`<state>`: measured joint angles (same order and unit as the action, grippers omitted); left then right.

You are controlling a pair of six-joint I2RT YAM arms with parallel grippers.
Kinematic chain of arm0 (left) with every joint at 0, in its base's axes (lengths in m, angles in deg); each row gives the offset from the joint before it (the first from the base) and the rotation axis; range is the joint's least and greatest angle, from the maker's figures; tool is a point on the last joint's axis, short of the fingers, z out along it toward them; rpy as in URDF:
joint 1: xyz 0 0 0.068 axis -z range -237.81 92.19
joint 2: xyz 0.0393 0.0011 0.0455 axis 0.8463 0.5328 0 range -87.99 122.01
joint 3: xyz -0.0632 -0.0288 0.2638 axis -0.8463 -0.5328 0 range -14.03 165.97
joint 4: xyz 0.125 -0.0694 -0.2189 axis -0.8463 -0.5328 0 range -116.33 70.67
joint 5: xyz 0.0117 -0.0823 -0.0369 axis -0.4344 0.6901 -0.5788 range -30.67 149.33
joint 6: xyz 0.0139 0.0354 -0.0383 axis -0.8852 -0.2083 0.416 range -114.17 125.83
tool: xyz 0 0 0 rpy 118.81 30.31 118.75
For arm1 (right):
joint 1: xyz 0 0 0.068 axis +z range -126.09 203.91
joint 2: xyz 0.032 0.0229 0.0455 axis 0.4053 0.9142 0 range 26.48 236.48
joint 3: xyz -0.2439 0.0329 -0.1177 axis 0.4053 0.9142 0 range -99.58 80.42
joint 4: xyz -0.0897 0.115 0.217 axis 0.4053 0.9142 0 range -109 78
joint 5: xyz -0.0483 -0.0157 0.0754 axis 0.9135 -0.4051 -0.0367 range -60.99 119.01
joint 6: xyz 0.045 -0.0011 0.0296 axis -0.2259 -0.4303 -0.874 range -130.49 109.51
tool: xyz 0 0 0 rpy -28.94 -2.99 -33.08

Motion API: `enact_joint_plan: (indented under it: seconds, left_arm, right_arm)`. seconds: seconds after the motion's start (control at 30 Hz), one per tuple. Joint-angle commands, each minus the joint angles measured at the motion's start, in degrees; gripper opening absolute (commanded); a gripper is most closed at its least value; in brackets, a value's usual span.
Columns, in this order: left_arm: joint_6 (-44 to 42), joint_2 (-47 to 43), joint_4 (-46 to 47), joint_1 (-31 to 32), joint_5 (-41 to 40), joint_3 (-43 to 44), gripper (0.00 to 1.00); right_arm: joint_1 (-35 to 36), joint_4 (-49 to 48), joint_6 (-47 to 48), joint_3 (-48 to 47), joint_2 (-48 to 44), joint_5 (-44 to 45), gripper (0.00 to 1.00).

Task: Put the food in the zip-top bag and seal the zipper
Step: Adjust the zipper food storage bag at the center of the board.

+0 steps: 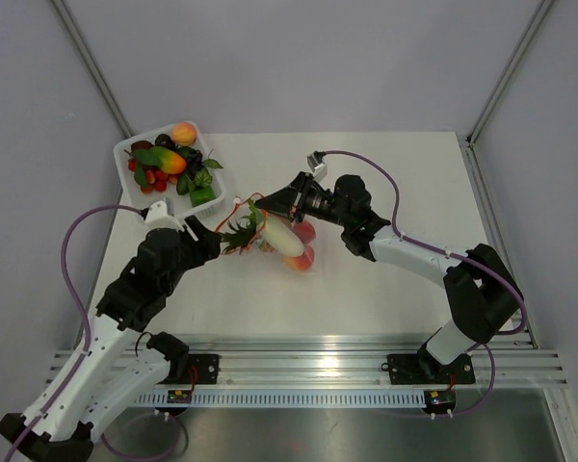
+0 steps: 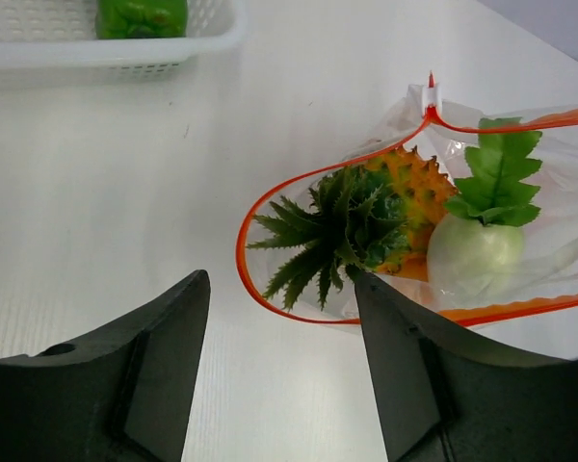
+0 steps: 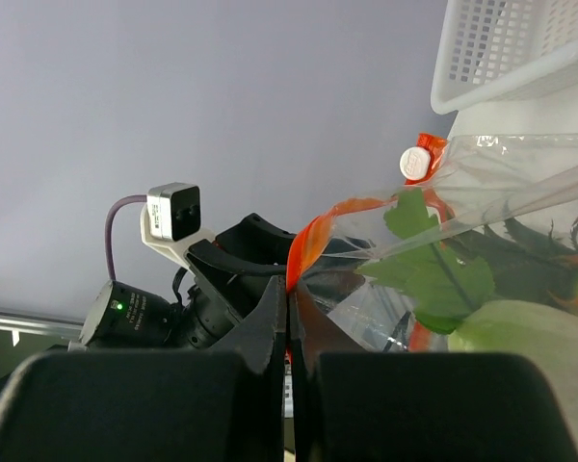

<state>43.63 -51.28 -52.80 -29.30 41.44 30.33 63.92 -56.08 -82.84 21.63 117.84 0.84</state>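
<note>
Left fingers: the left gripper (image 2: 277,286) has its tips well apart with nothing between them.
Right fingers: the right gripper (image 3: 287,292) is pinched tight on the zipper (image 3: 313,236) and holds one lip of the mouth up.
Bag: the zip-top bag (image 2: 568,226) lies just ahead of the left fingers, mouth toward them, its rim close beside the right-hand finger.
Done: the pineapple (image 2: 419,183) sits in the mouth with a long pale vegetable (image 2: 475,255) beside it. From overhead a red fruit (image 1: 306,231) and a peach (image 1: 302,258) show deeper in, beyond the right fingers.
Left to do: the mouth gapes in a wide red loop and the white slider (image 2: 430,96) is parked at its far end. By my reckoning the sealing is all to come.
Around: the white tray (image 2: 125,53) lies well beyond the left fingers, holding a green pepper (image 2: 142,14) and other toy food.
In the way: the pineapple's leaves poke out over the rim toward the left fingertips and would likely foul the zipper unless pushed in.
</note>
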Motion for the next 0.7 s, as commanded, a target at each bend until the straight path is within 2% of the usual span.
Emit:
enact_joint_plan:
  seconds: [0.0,0.23,0.37,0.47,0.5,0.6,0.67]
  left_arm:
    - [2.3,0.0,2.0,-0.2,-1.3,-1.4,0.66]
    - [3.5,2.3,2.4,-0.6,0.6,-3.0,0.60]
    - [4.2,3.2,3.3,-0.9,2.1,-4.5,0.51]
    - [4.8,3.5,4.3,-1.1,3.3,-5.1,0.38]
    - [4.9,3.5,4.7,-1.1,3.9,-5.2,0.29]
    - [4.7,3.5,5.4,-1.1,4.8,-4.9,0.16]
    - [4.1,3.5,5.6,-1.1,5.2,-4.1,0.00]
  right_arm:
    - [-0.5,-1.6,1.3,-0.6,-3.0,-0.8,0.00]
    - [-0.3,-1.1,1.5,-1.1,-2.6,-0.8,0.00]
    - [-0.4,-1.6,1.3,-0.8,-2.3,-0.8,0.00]
    - [-0.4,-1.6,1.3,-0.6,-2.2,-0.8,0.00]
    - [-0.3,-1.5,1.3,-0.5,-2.3,-0.8,0.00]
    - [-0.4,-1.3,1.5,-0.5,-2.1,-0.5,0.00]
    - [-0.4,-1.3,1.8,-0.5,-2.0,-0.6,0.00]
